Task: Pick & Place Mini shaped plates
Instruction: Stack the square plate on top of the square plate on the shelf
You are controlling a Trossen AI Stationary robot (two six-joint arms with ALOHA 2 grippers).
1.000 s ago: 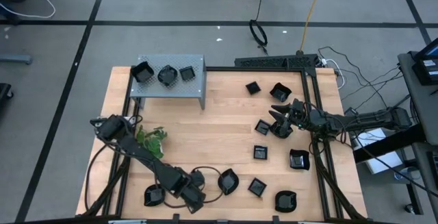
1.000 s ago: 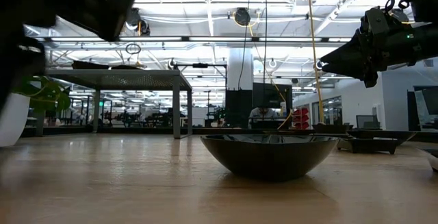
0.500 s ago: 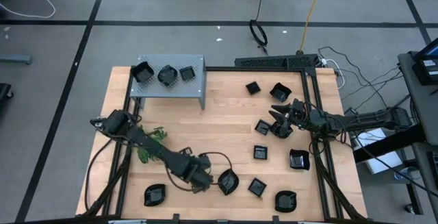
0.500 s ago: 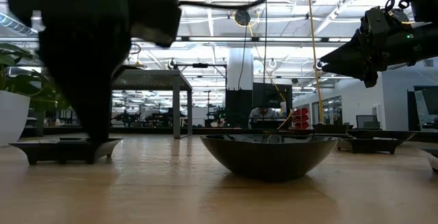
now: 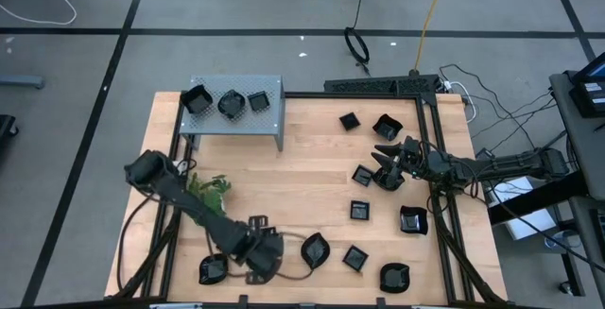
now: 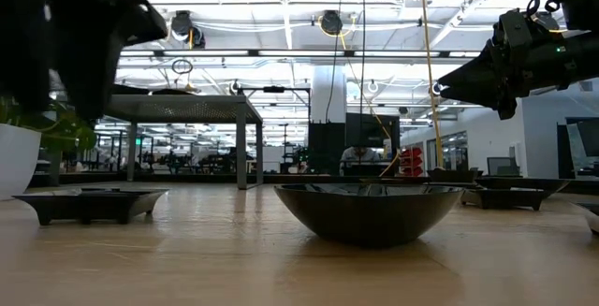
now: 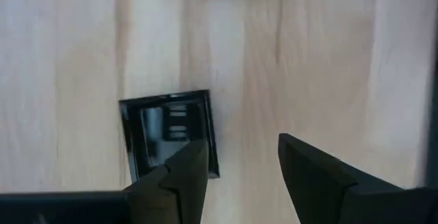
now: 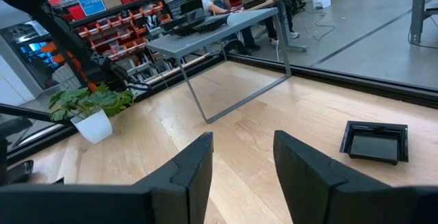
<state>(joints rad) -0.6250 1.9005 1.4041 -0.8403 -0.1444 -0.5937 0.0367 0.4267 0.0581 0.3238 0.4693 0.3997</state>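
My left gripper [image 5: 262, 255] points down near the table's near edge, open, raised above the wood [image 6: 65, 91]. In its wrist view [image 7: 239, 150] a square black plate [image 7: 170, 136] lies flat on the table just beside one fingertip, untouched. Another plate [image 5: 213, 269] sits to the gripper's left and a leaf-like plate [image 5: 315, 249] to its right. My right gripper [image 5: 382, 154] hovers open over the table's right side [image 8: 243, 148], above two small plates [image 5: 362, 174] [image 5: 389, 179]. Several more plates lie scattered on the right half.
A grey perforated shelf [image 5: 274, 90] stands at the far left corner with three plates [image 5: 231, 104] on top. A potted green plant [image 5: 208, 194] stands by the left arm. A cable loops on the table near the leaf-like plate. Bare wood spans the table's middle.
My left gripper swung from the near edge toward the leaf-like plate, dipping low to the table. It then rose and drifted back toward the table's left. The square plate lies where it was. The right arm kept still.
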